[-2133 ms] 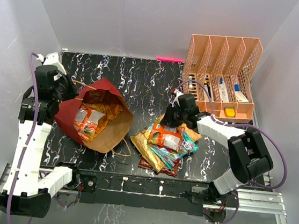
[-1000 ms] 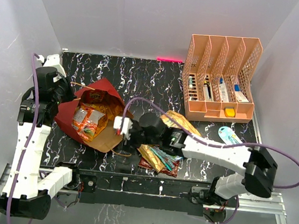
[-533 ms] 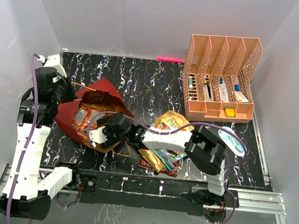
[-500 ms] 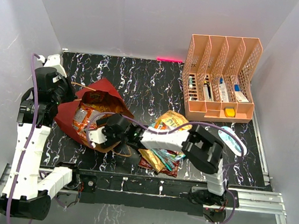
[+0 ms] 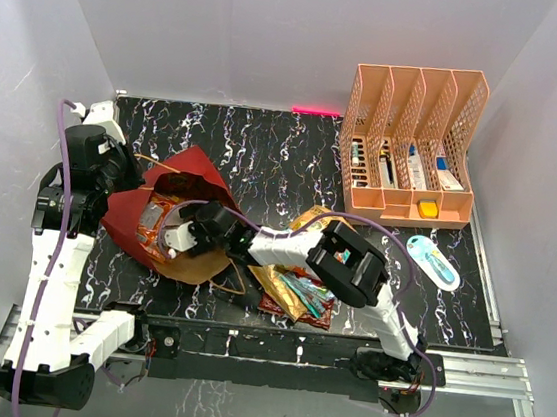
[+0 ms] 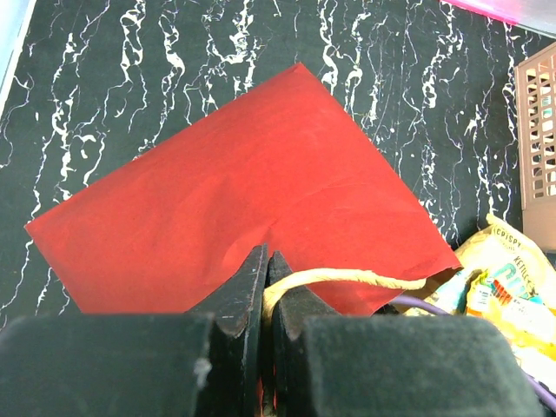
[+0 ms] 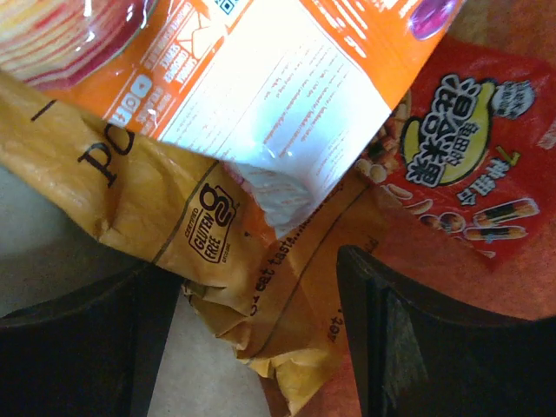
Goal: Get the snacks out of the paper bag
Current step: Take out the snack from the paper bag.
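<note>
- The dark red paper bag (image 5: pixel 191 161), brown kraft inside, lies on its side at the left of the black, white-veined bench (image 5: pixel 265 147), with its mouth facing right.
- Glossy foil snack packets (image 5: pixel 151 222) show in that mouth. Close up, an orange packet with a white panel (image 7: pixel 287 95), a crumpled yellow-orange packet (image 7: pixel 217 252) and a red packet (image 7: pixel 469 148) overlap.
- The right hand (image 5: pixel 166 239) reaches into the mouth, released, its fingers spread either side of the yellow-orange packet's crumpled end. Whether they touch it I cannot tell.
- The left hand (image 6: pixel 265 271) is clenched on the bag's thin twisted paper handle (image 6: pixel 347 280), at the bag's left side.
- A heap of foil packets (image 5: pixel 299 293) lies on the bench just right of the bag, partly under the right arm.
- Further right sit a white-and-blue oval packet (image 5: pixel 431 261) and a peach plastic file organiser (image 5: pixel 411 148).
</note>
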`<state>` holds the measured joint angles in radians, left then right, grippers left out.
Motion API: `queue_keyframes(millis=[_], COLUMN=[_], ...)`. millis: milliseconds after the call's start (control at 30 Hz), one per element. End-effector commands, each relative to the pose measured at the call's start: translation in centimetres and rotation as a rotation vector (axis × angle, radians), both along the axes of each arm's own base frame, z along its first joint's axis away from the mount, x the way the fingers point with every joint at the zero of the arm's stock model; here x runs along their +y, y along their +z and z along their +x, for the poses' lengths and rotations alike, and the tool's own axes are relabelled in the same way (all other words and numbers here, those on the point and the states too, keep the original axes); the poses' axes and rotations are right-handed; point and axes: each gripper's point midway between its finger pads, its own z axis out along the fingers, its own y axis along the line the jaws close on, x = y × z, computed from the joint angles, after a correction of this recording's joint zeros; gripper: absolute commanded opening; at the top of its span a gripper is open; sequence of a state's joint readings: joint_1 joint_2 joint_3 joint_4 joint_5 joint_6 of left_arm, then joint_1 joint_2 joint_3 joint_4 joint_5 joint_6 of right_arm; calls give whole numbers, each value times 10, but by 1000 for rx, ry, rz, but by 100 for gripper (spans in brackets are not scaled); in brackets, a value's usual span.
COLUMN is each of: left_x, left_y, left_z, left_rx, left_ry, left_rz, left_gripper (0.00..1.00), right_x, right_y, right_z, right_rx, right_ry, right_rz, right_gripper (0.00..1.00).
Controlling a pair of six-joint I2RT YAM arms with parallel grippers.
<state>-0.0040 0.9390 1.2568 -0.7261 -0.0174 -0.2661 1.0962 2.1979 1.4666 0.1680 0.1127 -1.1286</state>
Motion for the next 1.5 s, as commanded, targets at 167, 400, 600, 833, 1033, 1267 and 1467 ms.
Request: queue_keyframes(millis=[167, 400, 600, 833, 1033, 1267, 1467], left_x=[-5, -3, -2, 7, 21, 26, 28], left_y=[21, 17, 17, 14, 19, 32, 31], left_z=[3, 2, 3, 2, 4, 9, 10], left_rx=[-58, -52, -50, -40, -58, -85, -82], left_ry=[-18, -9, -3, 54, 147, 191, 202], left_rz=[-18, -12, -10, 2, 9, 5, 10], left_gripper=[0, 0, 0, 0, 0, 0, 0], right_x=[30, 34, 37, 36, 38, 21, 0], right_y=[27, 46, 84, 132, 162, 175, 207], right_z=[32, 36, 30, 3, -9, -24, -41], right_rx=[-39, 5, 20, 130, 416, 594, 646], right_ry=[-34, -63, -41, 38, -63, -177, -190], right_rz=[178, 275, 359, 432, 512, 561, 616], right_gripper=[53, 22, 8, 8, 8, 8, 8])
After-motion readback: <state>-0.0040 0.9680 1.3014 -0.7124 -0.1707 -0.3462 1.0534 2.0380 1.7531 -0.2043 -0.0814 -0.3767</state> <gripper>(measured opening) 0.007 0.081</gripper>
